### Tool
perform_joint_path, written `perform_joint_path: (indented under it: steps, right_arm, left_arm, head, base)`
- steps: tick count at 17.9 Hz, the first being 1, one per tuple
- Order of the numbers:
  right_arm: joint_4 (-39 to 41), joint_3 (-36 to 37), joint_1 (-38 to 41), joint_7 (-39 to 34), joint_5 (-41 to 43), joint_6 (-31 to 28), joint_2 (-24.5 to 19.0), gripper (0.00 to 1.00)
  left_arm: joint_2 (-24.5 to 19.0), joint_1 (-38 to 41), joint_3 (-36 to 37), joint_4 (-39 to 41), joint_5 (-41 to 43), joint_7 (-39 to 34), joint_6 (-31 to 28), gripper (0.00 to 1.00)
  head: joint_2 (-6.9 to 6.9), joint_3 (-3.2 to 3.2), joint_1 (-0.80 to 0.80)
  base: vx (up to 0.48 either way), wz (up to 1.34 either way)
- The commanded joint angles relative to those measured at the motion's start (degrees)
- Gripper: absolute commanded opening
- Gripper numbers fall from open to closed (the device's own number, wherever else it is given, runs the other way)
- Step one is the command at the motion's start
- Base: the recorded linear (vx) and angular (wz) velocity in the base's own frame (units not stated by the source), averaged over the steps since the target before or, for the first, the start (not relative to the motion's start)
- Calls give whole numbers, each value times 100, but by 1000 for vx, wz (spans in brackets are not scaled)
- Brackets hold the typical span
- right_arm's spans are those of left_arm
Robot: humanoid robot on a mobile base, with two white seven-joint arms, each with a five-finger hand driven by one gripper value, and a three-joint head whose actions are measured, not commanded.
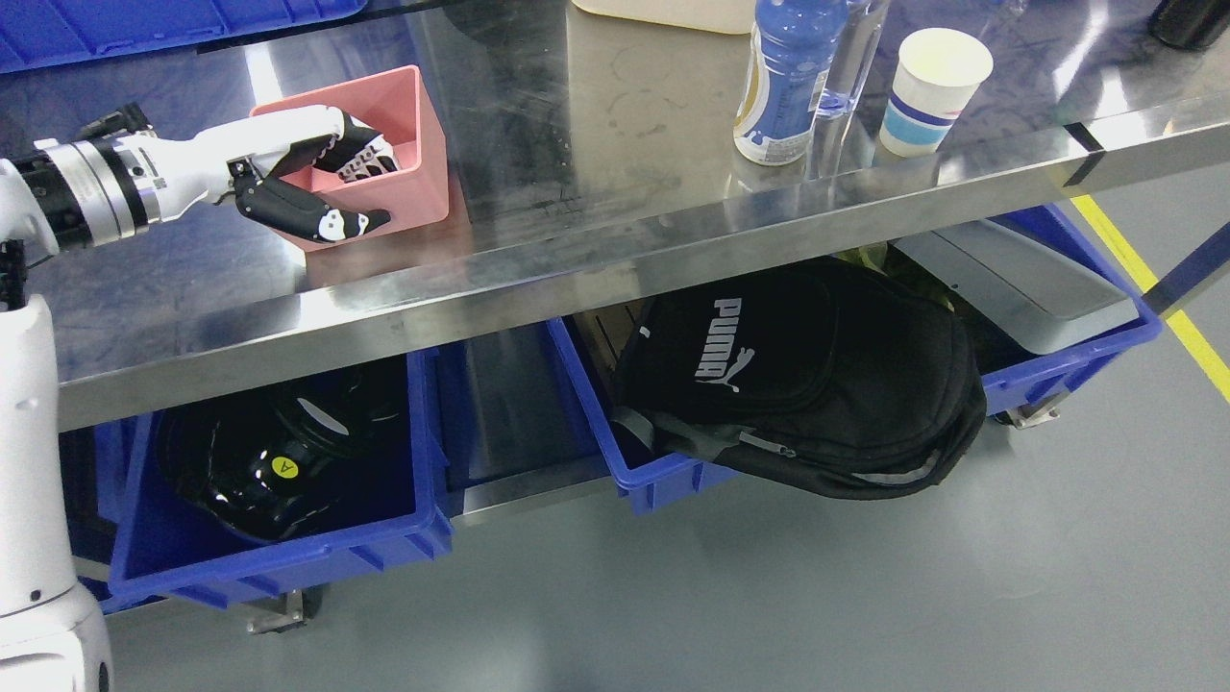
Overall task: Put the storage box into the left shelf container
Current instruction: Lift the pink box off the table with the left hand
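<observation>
A pink storage box [408,154] stands on the steel table [596,144] toward its left side. My left hand [322,183] is shut on the box's left wall: the thumb lies along the outside, the other fingers reach inside over the rim. Below the table's front edge, on the lower shelf at the left, sits a blue container [288,557] with a black helmet [264,461] in it. The right hand does not show.
A second blue bin [1086,360] on the lower right holds a black Puma backpack [807,380] hanging over its front. On the table's right stand a blue-white bottle [783,82], a clear bottle [846,58] and a paper cup [927,91]. Grey floor lies in front.
</observation>
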State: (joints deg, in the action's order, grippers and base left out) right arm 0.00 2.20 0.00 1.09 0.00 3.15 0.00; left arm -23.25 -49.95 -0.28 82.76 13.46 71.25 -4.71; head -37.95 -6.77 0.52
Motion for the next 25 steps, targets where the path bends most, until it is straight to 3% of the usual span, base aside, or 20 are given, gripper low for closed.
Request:
perform_joint_path:
  steps: [1,4,9,17,25]
  right_arm:
    - [100,0,-106,-3,0,1,100,99]
    - [100,0,-106,-3,0,1,100,99]
    - [100,0,-106,-3,0,1,100,99]
    - [100,0,-106,-3,0,1,100,99]
    - [100,0,-106,-3,0,1,100,99]
  left_arm:
    - [348,-112,-1052,47,7,-155,366,0]
    - [470,-112,-1246,398,7,-163,427,0]
    - [1251,72,-1115,1171,357,-269,787,0]
    - [1200,511,-1176,1173,895,-234,1859,1]
    - [1402,618,-1405,1173,913,-234,1948,0]
  head:
    - [0,0,0]
    - [0,0,0]
    - [0,0,0]
    - [0,0,0]
    - [0,0,0]
  base:
    - [0,-62]
    - [10,-57]
    - [4,-11]
    - [0,0]
    - [-59,321]
